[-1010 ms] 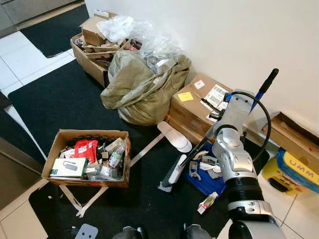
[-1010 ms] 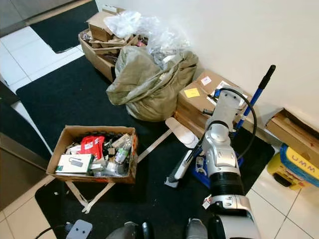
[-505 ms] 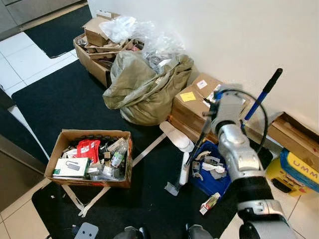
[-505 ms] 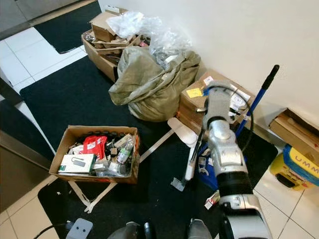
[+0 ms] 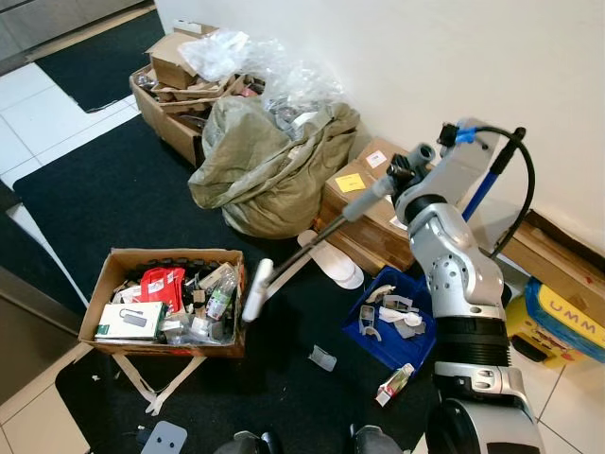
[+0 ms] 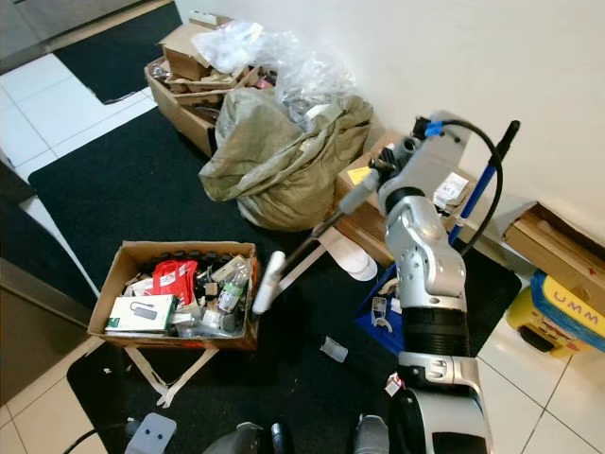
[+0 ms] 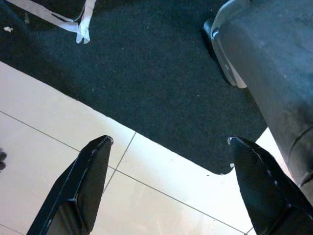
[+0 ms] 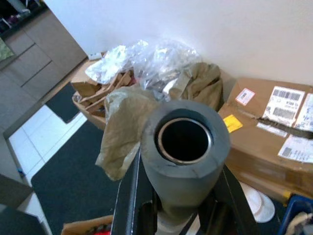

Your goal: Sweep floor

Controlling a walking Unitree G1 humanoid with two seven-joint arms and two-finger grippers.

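My right gripper [image 5: 405, 176] is shut on the grey handle [image 5: 326, 227] of a sweeping tool, held up in front of the cardboard boxes by the wall. The handle slants down to a white head [image 5: 256, 288], which hangs beside the open box of odds and ends [image 5: 165, 298]. In the right wrist view the hollow grey handle end [image 8: 185, 139] sits between the fingers. A small grey piece [image 5: 321, 357] lies on the black mat [image 5: 113, 189]. My left gripper [image 7: 169, 141] hangs open over the mat's edge and pale tile.
An olive bag [image 5: 269, 161] and cardboard boxes [image 5: 364, 203] line the wall. A blue-handled pole [image 5: 492, 180] leans there. A blue tray [image 5: 392, 331], white slipper [image 5: 331, 260], small carton [image 5: 392, 384], tape strips [image 5: 142, 383] and yellow box [image 5: 567, 322] lie around.
My right arm has lifted and swung the tool to the left; its white head went from beside the blue tray to the open box. A small grey piece stayed on the mat.
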